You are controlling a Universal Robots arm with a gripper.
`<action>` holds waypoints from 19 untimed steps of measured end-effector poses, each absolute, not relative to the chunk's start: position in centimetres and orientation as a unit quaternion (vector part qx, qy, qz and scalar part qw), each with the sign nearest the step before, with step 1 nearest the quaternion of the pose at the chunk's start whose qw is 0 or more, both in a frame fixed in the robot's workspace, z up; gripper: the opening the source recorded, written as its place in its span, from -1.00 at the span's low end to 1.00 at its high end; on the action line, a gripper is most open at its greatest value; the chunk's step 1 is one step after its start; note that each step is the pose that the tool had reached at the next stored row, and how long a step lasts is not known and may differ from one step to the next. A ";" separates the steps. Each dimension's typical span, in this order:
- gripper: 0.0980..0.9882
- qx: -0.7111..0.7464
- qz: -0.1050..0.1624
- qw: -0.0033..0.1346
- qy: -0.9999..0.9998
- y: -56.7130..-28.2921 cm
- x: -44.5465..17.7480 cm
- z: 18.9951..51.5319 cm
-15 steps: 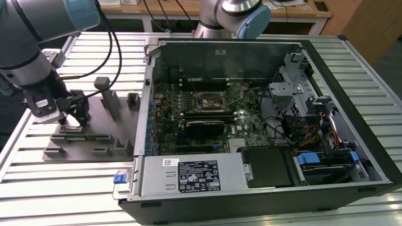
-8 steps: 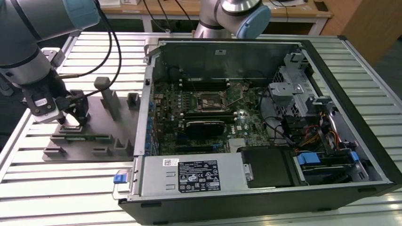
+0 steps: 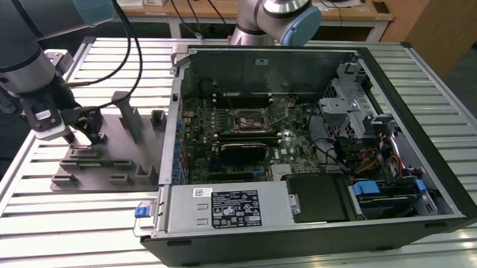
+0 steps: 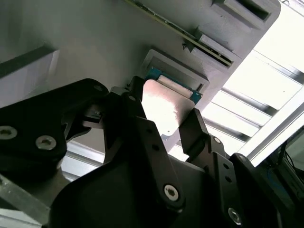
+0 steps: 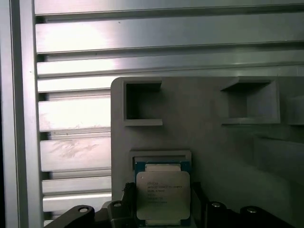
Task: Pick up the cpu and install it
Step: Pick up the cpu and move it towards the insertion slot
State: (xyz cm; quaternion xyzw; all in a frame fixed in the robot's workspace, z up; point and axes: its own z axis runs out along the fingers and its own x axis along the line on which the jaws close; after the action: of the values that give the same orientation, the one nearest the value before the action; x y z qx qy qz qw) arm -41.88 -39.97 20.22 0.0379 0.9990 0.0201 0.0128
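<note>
The pincer [image 4: 165, 108] is down over the grey fixture plate [image 5: 204, 137], astride the cpu [image 5: 163, 197]. It is clamped on the chip's edges.

The cpu lies flat, silver lid up, at a shallow recess near the plate's edge, just beside the slatted aluminium bench [image 5: 76, 114].

The risk, I'd say, is an uneven hold. If one side bites harder than the other, the chip could tip, snag the recess wall, or slip out and fall between the slats.

The open computer case [image 3: 268, 64] stands on the exterior view's right of the plate, its socket [image 3: 249, 119] bare. The chip's near edge and underside are hidden.
</note>
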 end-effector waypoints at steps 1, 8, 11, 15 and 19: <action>0.00 0.038 0.020 0.013 0.999 -40.0 -41.9 20.4; 0.00 0.038 0.020 0.013 0.999 -40.0 -41.9 21.8; 0.00 0.038 0.020 0.013 0.999 -40.0 -41.9 22.5; 0.00 0.038 0.020 0.013 0.999 -40.0 -41.9 23.7; 0.00 0.038 0.020 0.013 0.999 -40.0 -41.9 24.9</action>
State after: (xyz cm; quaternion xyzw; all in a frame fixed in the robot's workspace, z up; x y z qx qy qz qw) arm -41.88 -39.97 24.93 0.0379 0.9990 0.0201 0.0127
